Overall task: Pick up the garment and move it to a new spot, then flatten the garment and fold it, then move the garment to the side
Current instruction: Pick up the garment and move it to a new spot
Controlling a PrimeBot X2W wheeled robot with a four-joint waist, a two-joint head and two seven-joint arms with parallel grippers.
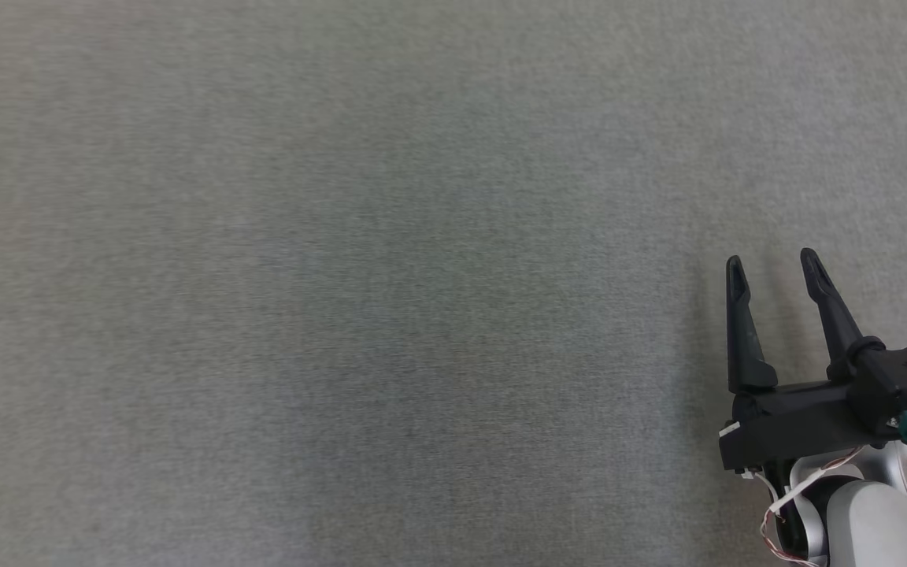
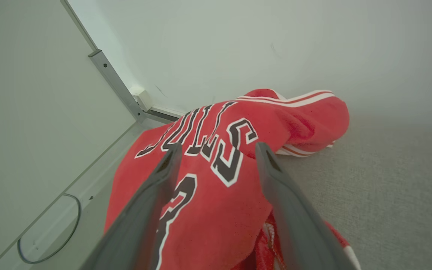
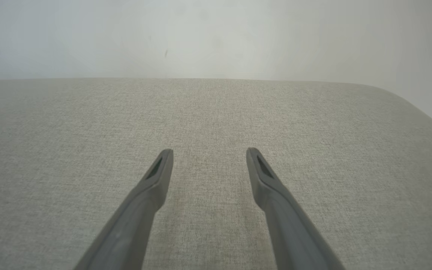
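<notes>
Left gripper [image 2: 218, 148] is poised over the garment [image 2: 298, 120], fingers spread wide and empty – the red jersey lies crumpled on the grey table [image 2: 388, 195], its lettering between the fingertips. Right gripper [image 1: 772, 261], well to the right of the garment, is equally wide and empty. A shallow pinch could catch one loose layer – the jersey might then slip free or drag
</notes>
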